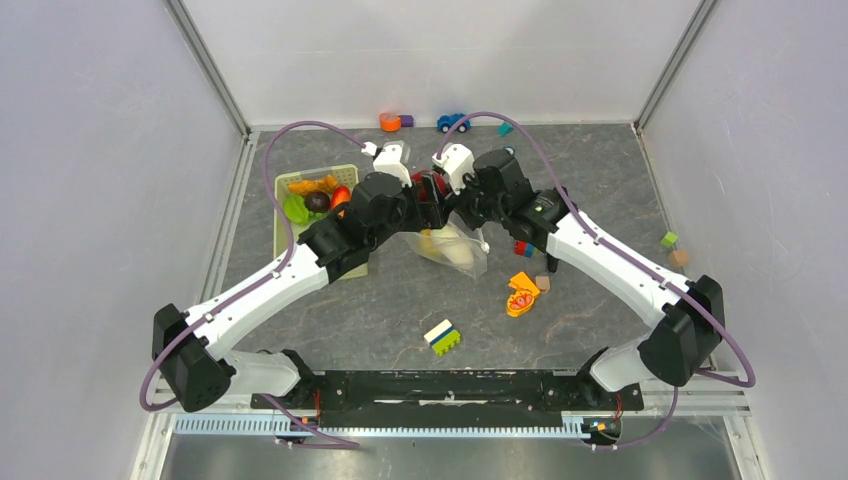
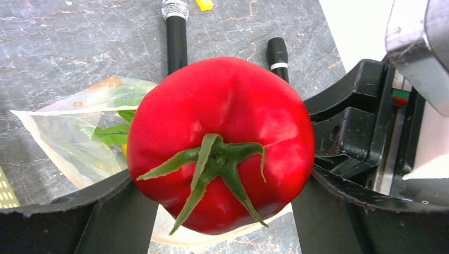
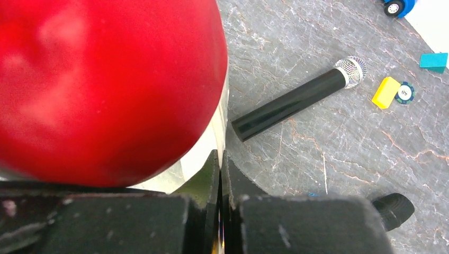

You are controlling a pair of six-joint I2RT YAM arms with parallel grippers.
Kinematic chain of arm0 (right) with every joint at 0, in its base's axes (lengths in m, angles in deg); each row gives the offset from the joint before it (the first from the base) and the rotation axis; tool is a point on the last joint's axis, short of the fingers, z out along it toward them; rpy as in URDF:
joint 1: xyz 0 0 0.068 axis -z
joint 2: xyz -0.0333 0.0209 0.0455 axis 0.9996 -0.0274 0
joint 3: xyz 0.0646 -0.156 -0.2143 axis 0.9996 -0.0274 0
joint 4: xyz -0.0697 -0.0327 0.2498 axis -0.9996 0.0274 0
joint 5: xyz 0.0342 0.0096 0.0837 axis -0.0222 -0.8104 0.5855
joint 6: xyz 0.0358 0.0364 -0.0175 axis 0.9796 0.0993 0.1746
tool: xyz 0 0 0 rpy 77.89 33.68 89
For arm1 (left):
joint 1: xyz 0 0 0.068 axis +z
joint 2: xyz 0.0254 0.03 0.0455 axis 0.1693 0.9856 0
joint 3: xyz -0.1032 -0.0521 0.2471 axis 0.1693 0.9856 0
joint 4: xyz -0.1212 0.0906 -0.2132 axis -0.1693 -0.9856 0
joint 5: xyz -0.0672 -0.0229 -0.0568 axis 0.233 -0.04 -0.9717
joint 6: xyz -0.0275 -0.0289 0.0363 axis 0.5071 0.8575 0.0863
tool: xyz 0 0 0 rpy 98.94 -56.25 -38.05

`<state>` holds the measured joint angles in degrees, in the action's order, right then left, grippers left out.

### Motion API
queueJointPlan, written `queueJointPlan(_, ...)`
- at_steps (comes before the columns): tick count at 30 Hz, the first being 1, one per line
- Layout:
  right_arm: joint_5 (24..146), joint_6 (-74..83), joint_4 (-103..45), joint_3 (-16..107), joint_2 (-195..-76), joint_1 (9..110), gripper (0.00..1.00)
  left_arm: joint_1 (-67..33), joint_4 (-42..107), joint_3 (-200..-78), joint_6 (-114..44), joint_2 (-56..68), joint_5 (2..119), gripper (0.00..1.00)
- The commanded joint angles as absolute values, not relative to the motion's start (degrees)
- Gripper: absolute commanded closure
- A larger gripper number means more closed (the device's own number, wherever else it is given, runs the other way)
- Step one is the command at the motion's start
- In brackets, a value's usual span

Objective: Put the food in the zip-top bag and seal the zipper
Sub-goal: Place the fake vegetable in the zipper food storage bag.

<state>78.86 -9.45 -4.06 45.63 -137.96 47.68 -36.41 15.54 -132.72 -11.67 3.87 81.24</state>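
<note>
Left wrist view: left hand (image 2: 219,182) opening around a red tomato (image 2: 222,121), stem leaves facing the camera, above the clear bag (image 2: 69,132). Bag lies on the desk (image 1: 380,310) between both arms, with green and yellow food inside. Right hand (image 3: 219,159) clenched, fingers pressed together on the bag's pale edge, tomato just beside. More food sits in the green basket (image 1: 345,172) at left. Black microphone (image 3: 296,100) lies nearby.
</note>
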Motion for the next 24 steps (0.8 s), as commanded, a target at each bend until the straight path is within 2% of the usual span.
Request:
queueJointPlan(1, 79.23, -9.85, -6.13, 45.51, -135.77, 47.56, 1.00, -36.75, 15.40, -134.45, -14.19, 2.66, 83.36, 0.02)
queueJointPlan(18, 79.17, -9.76, -6.12, 45.49, -135.80, 47.57, 1.00, -36.73, 14.40, -135.13, -14.76, 1.80, 81.89, 0.00)
queueJointPlan(24, 79.15, -9.76, -6.11, 45.38, -135.78, 47.50, 1.00, -36.71, 11.21, -135.72, -16.18, 1.15, 87.43, 0.00)
